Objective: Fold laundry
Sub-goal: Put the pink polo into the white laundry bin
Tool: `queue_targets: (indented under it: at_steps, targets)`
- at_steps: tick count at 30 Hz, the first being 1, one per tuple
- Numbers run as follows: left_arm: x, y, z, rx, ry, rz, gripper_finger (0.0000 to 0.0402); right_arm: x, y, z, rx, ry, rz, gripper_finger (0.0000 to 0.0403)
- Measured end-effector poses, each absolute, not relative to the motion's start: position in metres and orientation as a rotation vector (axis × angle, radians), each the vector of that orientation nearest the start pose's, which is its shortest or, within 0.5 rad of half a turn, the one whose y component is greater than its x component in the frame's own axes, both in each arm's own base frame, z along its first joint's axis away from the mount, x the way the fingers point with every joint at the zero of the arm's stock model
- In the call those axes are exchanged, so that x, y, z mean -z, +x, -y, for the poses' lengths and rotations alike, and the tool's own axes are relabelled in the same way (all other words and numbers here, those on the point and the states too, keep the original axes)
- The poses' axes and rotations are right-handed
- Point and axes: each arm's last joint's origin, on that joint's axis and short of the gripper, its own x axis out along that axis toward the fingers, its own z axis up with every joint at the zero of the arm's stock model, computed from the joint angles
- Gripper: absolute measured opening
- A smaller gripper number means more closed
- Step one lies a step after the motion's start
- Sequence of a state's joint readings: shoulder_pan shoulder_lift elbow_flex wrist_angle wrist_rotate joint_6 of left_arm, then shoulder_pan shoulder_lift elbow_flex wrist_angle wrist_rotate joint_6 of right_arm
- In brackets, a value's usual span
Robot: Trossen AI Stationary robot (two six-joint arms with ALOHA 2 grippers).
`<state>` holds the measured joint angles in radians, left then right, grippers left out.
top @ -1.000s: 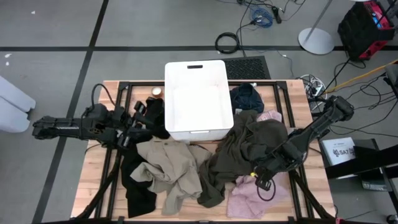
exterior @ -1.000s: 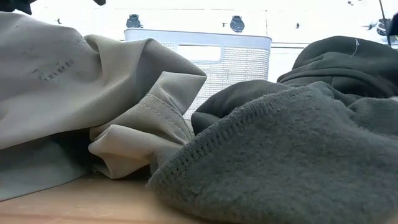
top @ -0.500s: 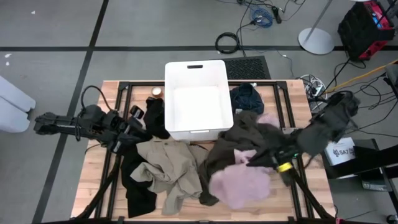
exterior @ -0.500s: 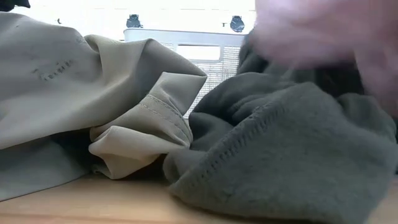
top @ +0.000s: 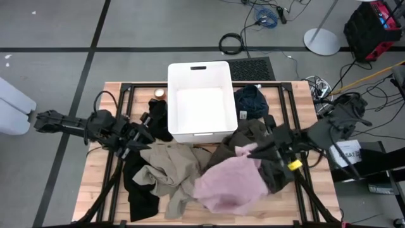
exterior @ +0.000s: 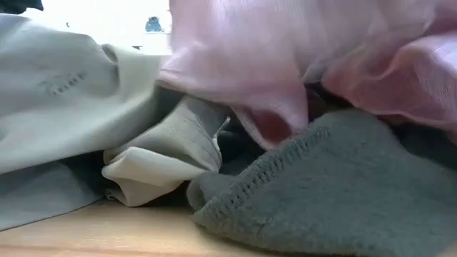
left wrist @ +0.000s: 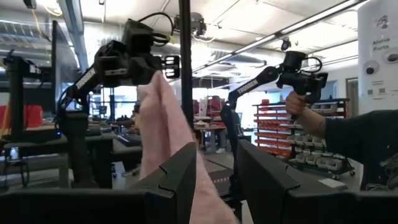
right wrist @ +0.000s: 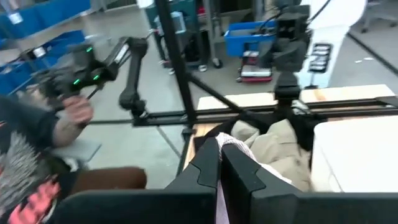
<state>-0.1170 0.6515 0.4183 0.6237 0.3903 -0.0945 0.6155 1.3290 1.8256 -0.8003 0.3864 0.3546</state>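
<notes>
My right hand (top: 253, 154) pinched shut on pink garment (top: 231, 183), cloth trailing toward bench centre. My left hand (top: 144, 136) nearer beige garment (top: 171, 166); fingers: can't tell.

Both arms are dark, jointed and boxy; black cables loop along the left arm (top: 82, 125), and the right hand (top: 286, 156) carries what looks like a yellow tag.

Pink garment (top: 231, 183) draped over olive garment (top: 243, 142); beige garment (top: 171, 168) crumpled alongside

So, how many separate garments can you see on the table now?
5: pink front-centre, beige left of it, olive behind pink, navy beside bin, black front-left. Others may hide underneath.
</notes>
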Motion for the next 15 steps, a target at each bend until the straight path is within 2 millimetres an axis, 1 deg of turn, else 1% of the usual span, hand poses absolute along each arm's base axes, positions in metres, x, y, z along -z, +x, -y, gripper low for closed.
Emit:
queue_targets:
  at_steps: [8, 12, 15]
  targets:
    - [-0.294, 0.169, 0.038, 0.555, -0.035, 0.342, 0.0125, -0.492, 0.223, -0.124, -0.127, 0.208, -0.318, 0.0000]
    - [-0.293, 0.188, 0.049, 0.570, 0.043, 0.313, 0.0125, -0.489, 0.245, -0.122, -0.084, 0.228, -0.282, 0.0000]
    - [-0.297, 0.206, 0.055, 0.492, 0.081, 0.294, 0.0125, -0.480, 0.262, -0.120, -0.083, 0.223, -0.314, 0.0000]
